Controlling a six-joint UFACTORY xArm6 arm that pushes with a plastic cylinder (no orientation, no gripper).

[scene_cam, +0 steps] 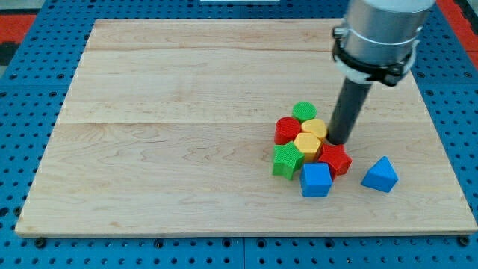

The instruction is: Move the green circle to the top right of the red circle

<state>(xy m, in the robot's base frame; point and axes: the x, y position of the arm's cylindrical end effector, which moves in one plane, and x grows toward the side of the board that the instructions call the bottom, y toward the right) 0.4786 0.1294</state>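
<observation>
The green circle sits at the top of a tight cluster of blocks, touching the red circle at its lower left. My tip rests on the board just right of the cluster, beside the yellow heart and the yellow hexagon, to the lower right of the green circle. The rod rises from the tip to the grey arm at the view's top right.
A green star, a red star and a blue cube make up the cluster's lower part. A blue triangle lies apart at the right. The wooden board lies on a blue pegboard.
</observation>
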